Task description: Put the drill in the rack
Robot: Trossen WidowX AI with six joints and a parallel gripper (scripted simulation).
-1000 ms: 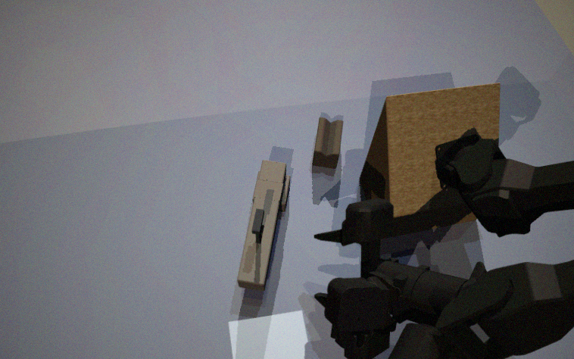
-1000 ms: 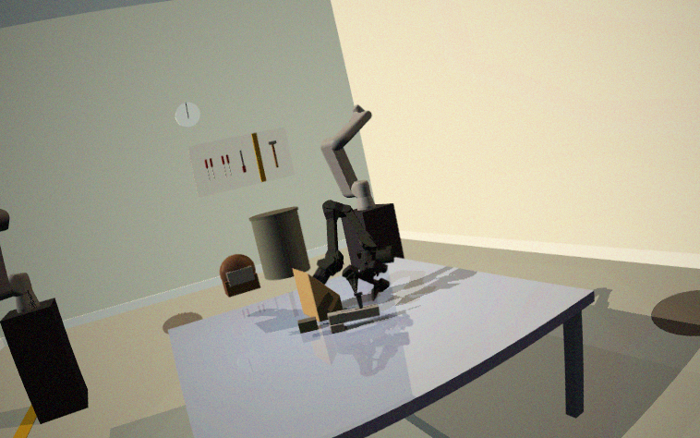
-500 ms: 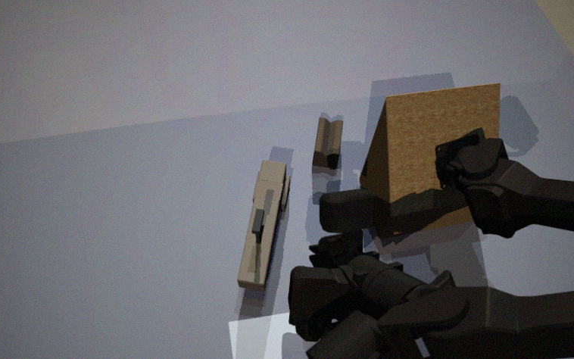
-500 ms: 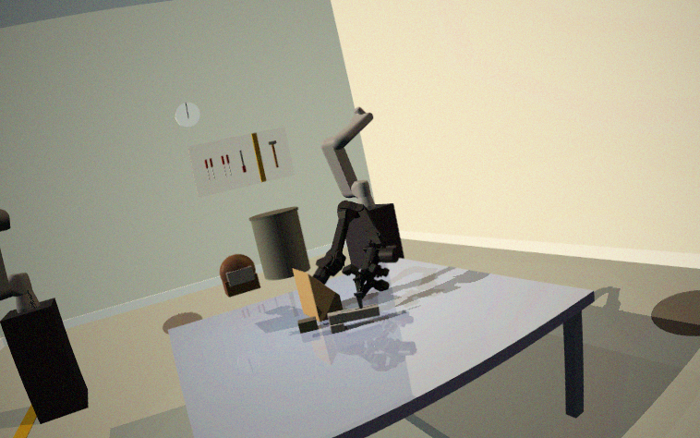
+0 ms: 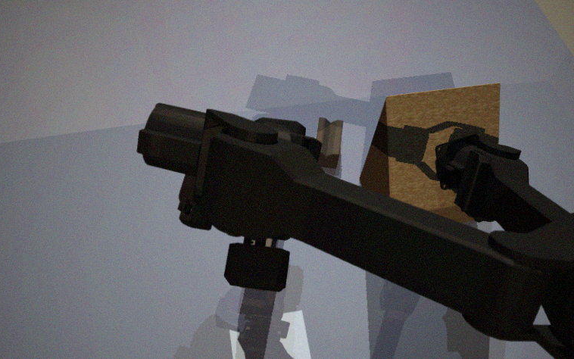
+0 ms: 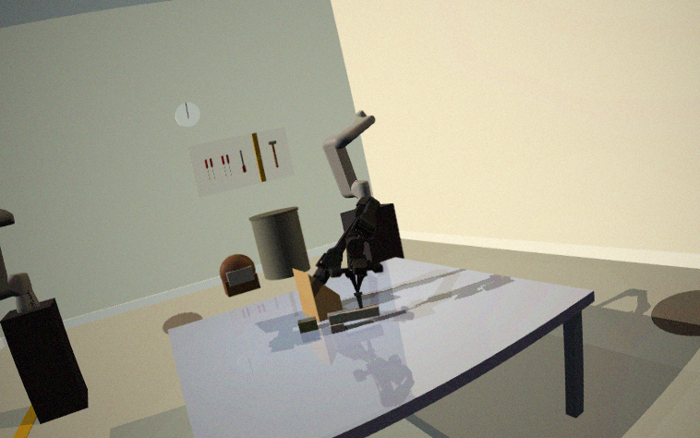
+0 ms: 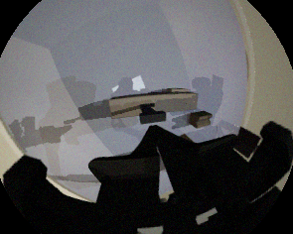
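Observation:
My gripper (image 6: 357, 289) (image 7: 153, 128) is shut, its fingertips together with nothing visible between them. It points down over the long tan block (image 6: 352, 314) (image 7: 181, 103). The drill (image 7: 153, 117) (image 6: 358, 298), a small dark T-shaped piece, stands out of the block, its head close to the fingertips; contact cannot be told. A thin strip shows along the block's far edge in the wrist view; I cannot tell if it is the key. The rack (image 5: 330, 142) (image 6: 307, 325) (image 7: 201, 119), a small grooved block, stands beyond the block's end. In the top view my arm hides the block, drill and fingertips.
A wooden wedge (image 5: 441, 111) (image 6: 310, 300) stands beside the rack and block, with part of the arm close over it. The table (image 6: 477, 326) is glossy and carries reflections and shadows. Two pale robot arms on black pedestals and a bin (image 6: 279, 244) stand beyond the table.

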